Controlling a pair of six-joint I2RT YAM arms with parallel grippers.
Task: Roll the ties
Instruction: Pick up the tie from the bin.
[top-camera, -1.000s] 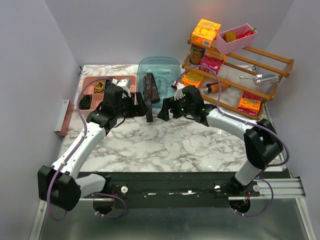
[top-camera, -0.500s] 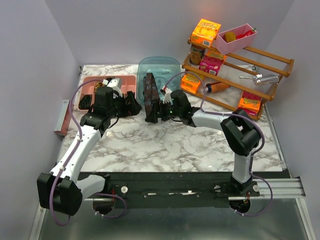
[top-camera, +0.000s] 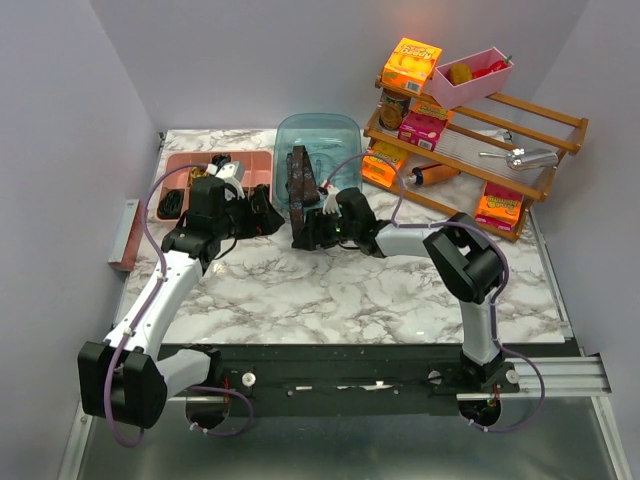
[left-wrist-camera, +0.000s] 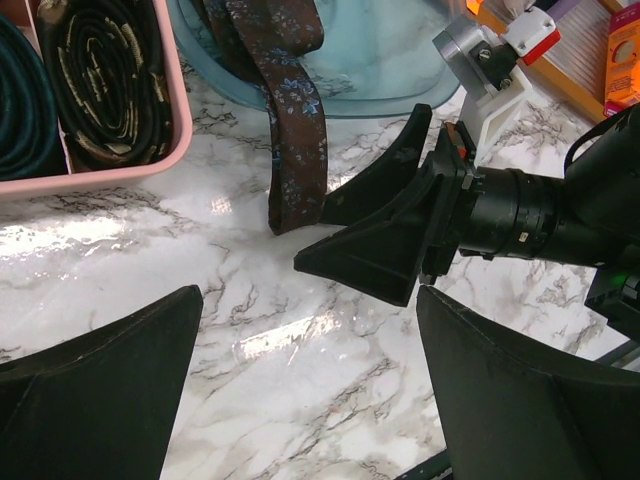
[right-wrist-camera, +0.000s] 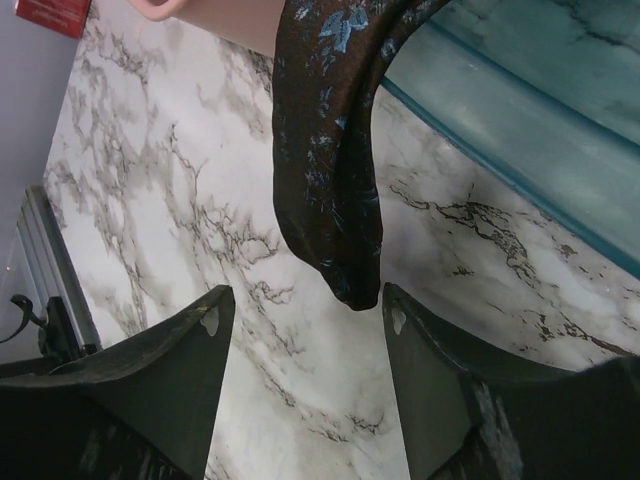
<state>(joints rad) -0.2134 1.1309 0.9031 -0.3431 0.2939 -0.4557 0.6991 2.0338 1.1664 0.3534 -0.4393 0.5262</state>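
Brown tie (right-wrist-camera: 330, 160) draped over rim of blue tub (left-wrist-camera: 380, 60), loose end hanging down tub's side toward marble table (left-wrist-camera: 300, 380). Right claw (right-wrist-camera: 305, 300) low, fingers spread either side of tie tip, gaps both sides, no pinch. Left claw (left-wrist-camera: 305, 330) spread wide, nothing between, facing right claw. Rolled ties (left-wrist-camera: 100, 80) in pink tray (left-wrist-camera: 110, 175).

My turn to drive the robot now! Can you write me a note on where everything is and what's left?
Left gripper: open, empty, over the white marble table.
Right gripper: open, fingertips at the end of the dark brown patterned fabric tie, no grip yet.
That tie hangs from the clear blue plastic bin onto the table, unrolled.
Done: rolled ties lie in the pink plastic tray.
Left: grip and roll it.
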